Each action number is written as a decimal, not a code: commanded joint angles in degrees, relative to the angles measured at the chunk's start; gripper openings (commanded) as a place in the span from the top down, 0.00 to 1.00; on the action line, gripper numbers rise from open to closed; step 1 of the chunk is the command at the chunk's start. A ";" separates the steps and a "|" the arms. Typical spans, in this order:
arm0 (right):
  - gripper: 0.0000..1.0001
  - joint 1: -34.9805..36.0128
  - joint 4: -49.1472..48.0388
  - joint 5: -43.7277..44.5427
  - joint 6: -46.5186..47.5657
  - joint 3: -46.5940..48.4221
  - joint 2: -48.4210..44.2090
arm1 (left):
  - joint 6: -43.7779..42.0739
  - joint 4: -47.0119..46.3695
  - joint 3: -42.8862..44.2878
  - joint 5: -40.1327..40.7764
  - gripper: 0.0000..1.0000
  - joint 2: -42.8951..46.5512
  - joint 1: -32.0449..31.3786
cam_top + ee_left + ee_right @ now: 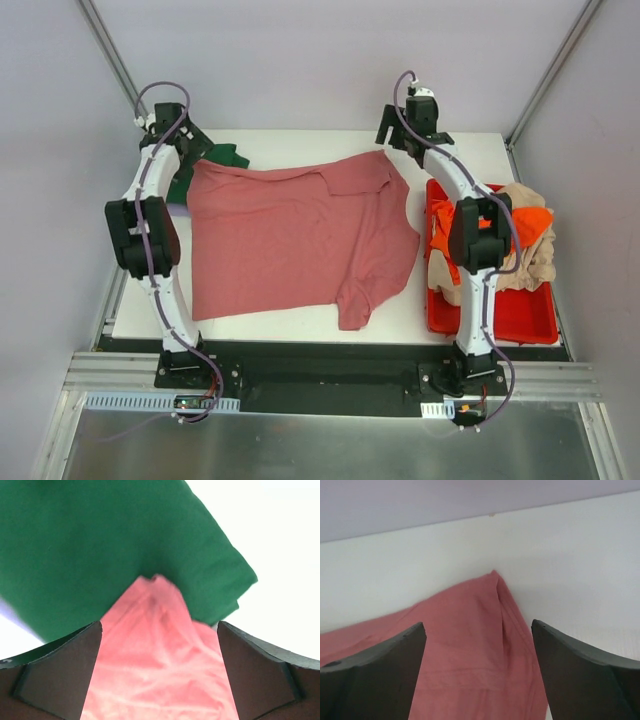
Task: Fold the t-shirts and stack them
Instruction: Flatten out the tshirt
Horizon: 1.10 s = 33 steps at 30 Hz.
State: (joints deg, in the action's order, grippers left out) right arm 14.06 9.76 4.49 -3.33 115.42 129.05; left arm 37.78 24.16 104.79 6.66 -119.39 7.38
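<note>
Two grippers hang over the far corners of a dusty rose-red short-sleeved cloth t-shirt [290, 235], which lies spread out and mostly flat across the middle of the white tabletop [290, 322], one sleeve pointing toward the near edge.

The left gripper [160, 630] is at the shirt's far left corner. Its jaws stand wide apart and unclenched, and a peaked fold of the rose-red cloth rises between them without being pinched. Just behind that peak is a dark green folded cloth tee [100, 545], lying at the far left of the table with the red shirt's edge overlapping it (from the wrist view I cannot tell how far it runs beneath).

The right gripper [479, 627] is likewise released, jaws spread, with the shirt's far right corner lying on the table between and below them.

At the right edge of the table is a rigid red plastic bin [525, 318] holding a crumpled bright orange tee [535, 218] and a beige tee [535, 262], partly hidden by the right arm.
</note>
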 commanded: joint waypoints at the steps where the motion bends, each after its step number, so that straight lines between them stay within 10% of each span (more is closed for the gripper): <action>1: 0.07 2.37 1.85 -0.46 2.89 -10.42 -16.60 | -1.83 1.50 -7.12 1.08 0.01 16.88 -0.96; 13: 0.04 20.63 14.23 4.91 -9.31 -61.42 -54.94 | 15.12 3.53 -62.66 -11.21 0.01 59.69 -3.67; 24: 0.18 30.41 14.86 14.93 -22.41 -71.55 -50.40 | 14.78 1.94 -67.61 -8.42 0.01 47.68 -18.63; 29: 0.39 30.41 11.42 14.76 -22.24 -70.69 -43.20 | 15.57 2.11 -68.50 -1.83 0.01 43.99 -18.54; 33: 0.94 30.49 14.66 15.55 -22.86 -67.96 -41.77 | 15.22 3.34 -67.62 1.25 0.01 42.05 -16.88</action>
State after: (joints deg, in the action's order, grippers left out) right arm 44.36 21.63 17.21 -24.75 45.50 86.00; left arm 53.10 26.20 37.23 0.56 -74.54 -10.90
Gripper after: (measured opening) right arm 0.210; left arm 0.990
